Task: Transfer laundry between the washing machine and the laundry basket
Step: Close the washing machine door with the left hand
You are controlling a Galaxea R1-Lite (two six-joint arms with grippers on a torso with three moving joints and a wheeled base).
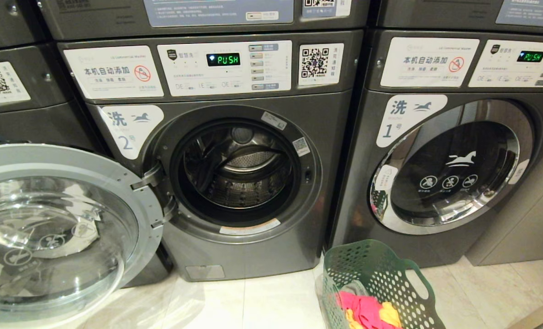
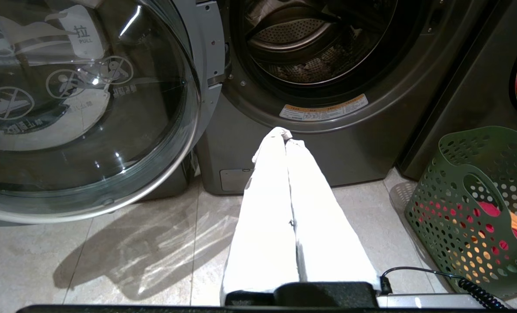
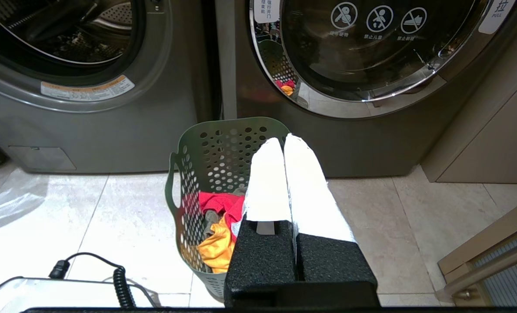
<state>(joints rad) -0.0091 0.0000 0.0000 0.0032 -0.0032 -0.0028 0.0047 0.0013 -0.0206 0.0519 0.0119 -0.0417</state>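
Risk: laundry (image 3: 217,217) may snag the laundry basket (image 3: 223,143) holes; left gripper (image 2: 285,138) and right gripper (image 3: 283,141) closed, empty

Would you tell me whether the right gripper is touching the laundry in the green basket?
Apart. In the right wrist view the right gripper, shut and empty, hangs above the laundry basket, and the laundry lies low inside, well beneath its fingertips.

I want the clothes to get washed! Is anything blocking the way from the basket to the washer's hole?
Nothing visible does. The laundry lies in the laundry basket on the floor, the washing machine drum gapes, and its door is swung aside. Only bare floor shows between them.
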